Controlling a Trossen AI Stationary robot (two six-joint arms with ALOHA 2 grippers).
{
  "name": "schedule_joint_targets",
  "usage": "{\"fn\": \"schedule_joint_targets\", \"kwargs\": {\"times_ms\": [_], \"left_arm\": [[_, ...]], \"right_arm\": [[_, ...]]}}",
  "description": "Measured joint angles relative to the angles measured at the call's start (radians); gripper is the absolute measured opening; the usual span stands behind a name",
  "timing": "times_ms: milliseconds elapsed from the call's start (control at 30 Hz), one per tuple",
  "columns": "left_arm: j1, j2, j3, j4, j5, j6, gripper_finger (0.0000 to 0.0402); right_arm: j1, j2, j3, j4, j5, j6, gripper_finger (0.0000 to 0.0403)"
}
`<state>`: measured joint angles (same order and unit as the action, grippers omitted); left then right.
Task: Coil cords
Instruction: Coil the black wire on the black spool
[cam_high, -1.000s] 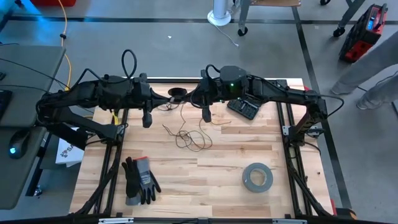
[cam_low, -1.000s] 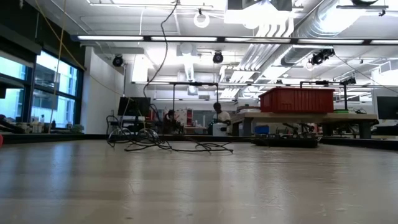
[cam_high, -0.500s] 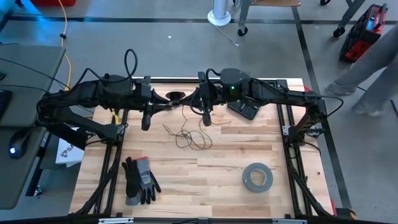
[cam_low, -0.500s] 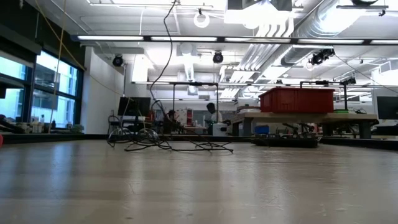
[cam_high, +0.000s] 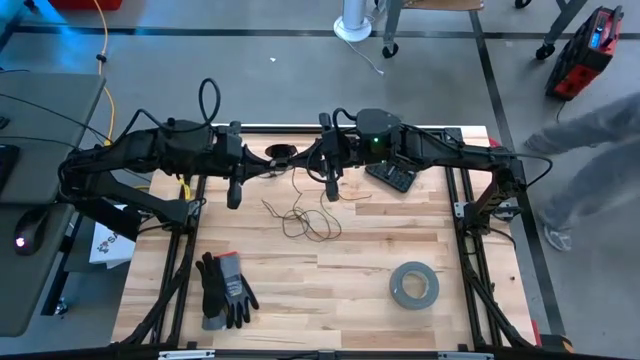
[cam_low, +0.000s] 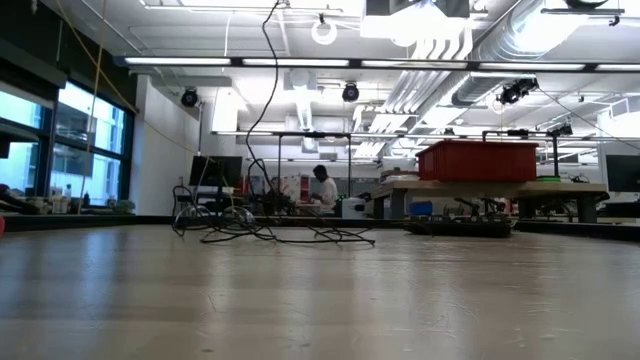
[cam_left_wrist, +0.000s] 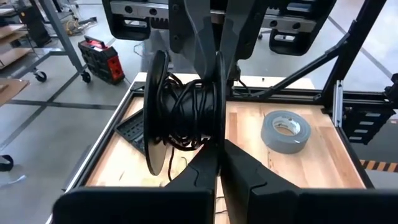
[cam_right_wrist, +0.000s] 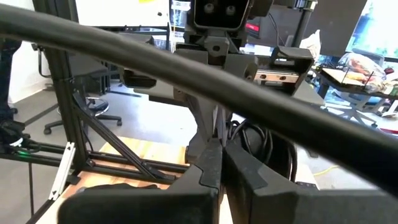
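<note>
Meeting above the far middle of the tabletop (cam_high: 300, 290), the left gripper (cam_high: 283, 166) and right gripper (cam_high: 312, 160) are both pressed together on the small black spool (cam_left_wrist: 183, 112), which is held in the air. From it the thin dark cord (cam_high: 305, 220) is trailed down into a loose tangle on the wood below. A grey tape roll (cam_high: 414, 284) is seen near right, black gloves (cam_high: 224, 290) near left.

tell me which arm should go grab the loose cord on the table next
Right, probably. The left pincer and right pincer both pinch the spool; the loose cord lies on the table nearer the right arm, so left could hold the spool.
</note>
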<state>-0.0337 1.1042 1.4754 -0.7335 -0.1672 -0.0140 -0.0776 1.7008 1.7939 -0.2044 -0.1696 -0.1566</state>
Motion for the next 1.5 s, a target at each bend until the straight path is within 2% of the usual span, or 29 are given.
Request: {"fn": "schedule_joint_targets", "kwargs": {"times_ms": [167,267,467,633,800,1000,1133,1300,1433,1500], "left_arm": [[0.0,0.0,0.0,0.002,-0.007,-0.007,0.0002],[0.0,-0.007,0.0,0.007,-0.002,-0.048,0.0002],[0.0,-0.071,-0.001,0.007,-0.02,-0.142,0.0001],[0.001,-0.098,-0.001,0.123,-0.004,-0.299,0.0001],[0.001,-0.1,0.051,0.109,0.027,-0.34,0.0001],[0.001,-0.088,0.141,0.096,-0.009,-0.339,0.0],[0.001,-0.075,0.165,0.097,-0.022,-0.341,0.0],[0.001,-0.069,0.169,0.1,-0.022,-0.35,0.0],[0.001,-0.058,0.169,0.102,-0.023,-0.35,0.0],[0.001,-0.057,0.169,0.102,-0.022,-0.35,0.0]], "right_arm": [[0.0,0.0,0.0,0.001,0.002,0.0,0.0001],[0.001,-0.01,0.0,-0.001,0.04,-0.001,0.0013],[-0.009,-0.071,0.026,-0.059,0.144,-0.011,0.0082],[-0.016,-0.096,0.032,-0.165,0.295,-0.026,0.0124],[-0.016,-0.06,0.031,-0.102,0.211,0.022,0.0129],[-0.006,0.012,0.029,0.018,0.178,0.121,0.0129],[0.008,0.034,0.032,0.067,0.265,0.107,0.0129],[0.006,0.059,0.029,0.082,0.281,0.112,0.0129],[0.006,0.068,0.03,0.092,0.386,0.109,0.013],[0.006,0.071,0.029,0.106,0.404,0.107,0.013]]}}
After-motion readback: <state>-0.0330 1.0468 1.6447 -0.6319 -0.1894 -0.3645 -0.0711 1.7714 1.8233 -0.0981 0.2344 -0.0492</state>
